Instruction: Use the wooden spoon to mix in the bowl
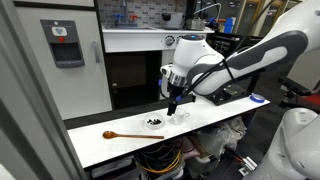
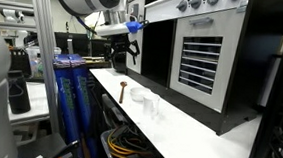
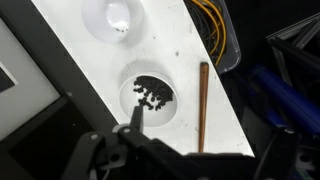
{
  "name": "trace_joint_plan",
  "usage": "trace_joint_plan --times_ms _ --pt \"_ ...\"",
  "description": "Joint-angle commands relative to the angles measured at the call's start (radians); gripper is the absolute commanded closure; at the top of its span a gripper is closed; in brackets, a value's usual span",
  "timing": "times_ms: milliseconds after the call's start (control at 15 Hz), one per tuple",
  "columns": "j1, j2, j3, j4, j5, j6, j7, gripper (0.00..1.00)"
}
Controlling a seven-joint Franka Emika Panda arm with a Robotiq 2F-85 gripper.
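As it lies flat, the wooden spoon (image 1: 125,133) runs along the table (image 1: 215,117).

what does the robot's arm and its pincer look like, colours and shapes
The glossy white robot arm has thick rounded segments and a dark grey band along its curved link. A bulbous white wrist leads to the black pincer, compact and angular; a small blue part sits beside it in an exterior view. Its dark fingers look slim.

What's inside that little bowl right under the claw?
A small heap of dark bits lies in the bowl. One finger of the claw covers part of its rim, so anything there is hidden.
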Motion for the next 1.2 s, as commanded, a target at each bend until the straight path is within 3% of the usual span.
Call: trace_joint_plan --times_ms 0,533,600,1133 --pt "0.041 0.12 -0.007 0.078 0.024 0.024 -0.102 0.0" --pt "0.055 0.259 0.008 0.117 0.118 0.063 -0.24 0.0" --pt "0.048 0.214 0.02 0.092 0.096 0.041 -0.201 0.0" --pt "0.047 0.22 0.024 0.094 0.097 0.042 -0.199 0.0"
